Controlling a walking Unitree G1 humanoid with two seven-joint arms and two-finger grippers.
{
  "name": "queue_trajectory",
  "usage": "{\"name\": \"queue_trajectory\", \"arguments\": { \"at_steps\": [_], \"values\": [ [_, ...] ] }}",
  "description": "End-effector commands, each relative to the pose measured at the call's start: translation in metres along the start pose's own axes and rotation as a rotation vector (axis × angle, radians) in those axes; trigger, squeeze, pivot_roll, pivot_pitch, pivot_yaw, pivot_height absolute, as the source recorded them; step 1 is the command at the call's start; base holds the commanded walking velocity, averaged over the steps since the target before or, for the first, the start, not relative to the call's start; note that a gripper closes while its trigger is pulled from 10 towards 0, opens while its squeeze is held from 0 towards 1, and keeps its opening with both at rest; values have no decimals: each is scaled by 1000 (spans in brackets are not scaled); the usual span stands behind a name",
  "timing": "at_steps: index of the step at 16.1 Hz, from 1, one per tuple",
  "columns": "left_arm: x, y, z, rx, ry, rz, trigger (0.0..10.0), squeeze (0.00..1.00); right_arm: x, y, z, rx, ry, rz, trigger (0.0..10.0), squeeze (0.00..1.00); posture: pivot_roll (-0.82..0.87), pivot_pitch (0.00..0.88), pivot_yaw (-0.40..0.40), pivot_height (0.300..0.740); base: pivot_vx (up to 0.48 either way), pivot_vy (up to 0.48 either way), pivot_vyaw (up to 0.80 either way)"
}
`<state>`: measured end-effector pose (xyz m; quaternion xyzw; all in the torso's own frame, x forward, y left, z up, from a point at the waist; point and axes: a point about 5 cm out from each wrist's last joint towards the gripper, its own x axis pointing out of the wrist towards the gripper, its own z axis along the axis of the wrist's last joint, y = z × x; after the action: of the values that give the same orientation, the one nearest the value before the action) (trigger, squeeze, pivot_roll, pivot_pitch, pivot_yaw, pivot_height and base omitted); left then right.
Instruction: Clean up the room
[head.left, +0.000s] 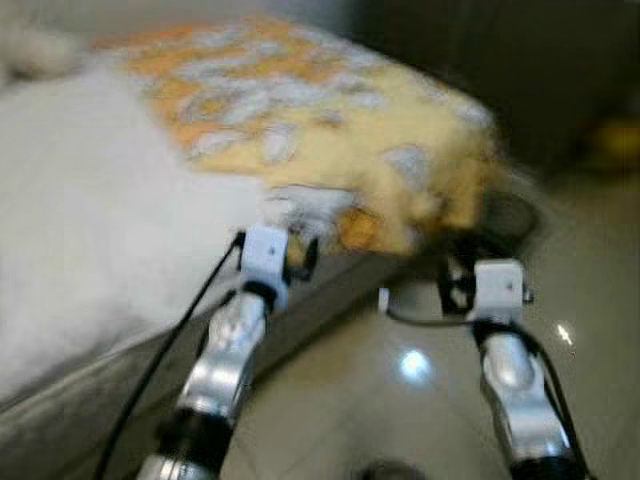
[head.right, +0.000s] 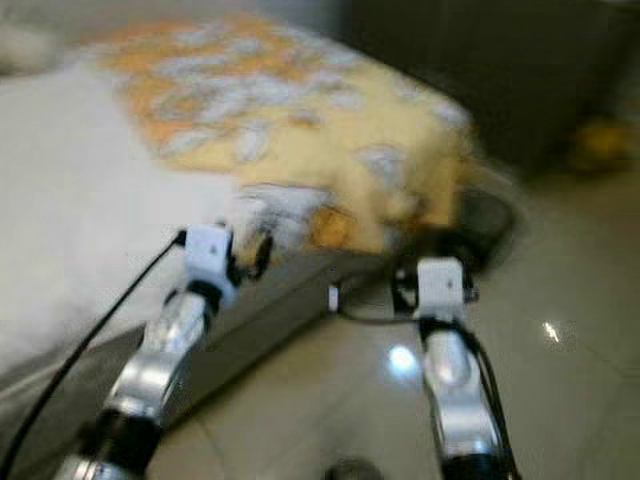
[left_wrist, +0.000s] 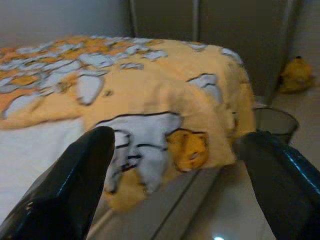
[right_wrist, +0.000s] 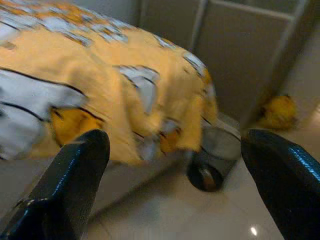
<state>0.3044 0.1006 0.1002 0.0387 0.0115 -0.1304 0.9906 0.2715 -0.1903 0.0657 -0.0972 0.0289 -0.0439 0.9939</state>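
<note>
On a bed (head.left: 90, 230) with a white sheet, one yellow blanket (left_wrist: 150, 85) lies spread, printed with white and orange cartoon figures. Its length runs along the bed, from the far end toward the near corner, where its edge droops over the side of the mattress toward the pale tiled floor (head.left: 400, 400). Two silver arms reach forward at that corner. The left gripper (left_wrist: 175, 165) hovers just before the hanging edge, its two black fingers spread wide apart, touching nothing. The right gripper (right_wrist: 175, 170) is held over the floor beside the bed, its fingers likewise wide apart and empty. One dark mesh bin (right_wrist: 215, 160) stands upright on the floor just past the bed corner. One yellow soft toy (left_wrist: 297, 75) sits farther off by the grey wardrobe doors (left_wrist: 235, 30). The head views are blurred.
</note>
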Motion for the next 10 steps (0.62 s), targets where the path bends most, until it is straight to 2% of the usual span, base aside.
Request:
{"name": "queue_trajectory", "arguments": {
  "at_steps": [1, 4, 9, 10],
  "values": [
    [1, 3, 7, -18, -24, 17, 10000, 0, 3, 1, 4, 6, -17, 3, 10000, 0, -165, 0, 74, 740, 281, 0, 0],
    [1, 10, 7, -23, -22, 78, 10000, 0, 3, 9, 5, 1, -27, 33, 10000, 0, -160, 0, 75, 740, 480, 0, 0],
    [2, 15, 4, -27, -6, 114, 10000, 0, 3, 7, 3, -7, -21, 40, 10000, 0, -164, 0, 73, 740, 480, 0, 0],
    [4, 14, 4, -1, 4, 116, 10000, 0, 4, 6, 4, -10, -23, 42, 10000, 0, -165, 0, 72, 740, 480, 0, 0]
  ]
}}
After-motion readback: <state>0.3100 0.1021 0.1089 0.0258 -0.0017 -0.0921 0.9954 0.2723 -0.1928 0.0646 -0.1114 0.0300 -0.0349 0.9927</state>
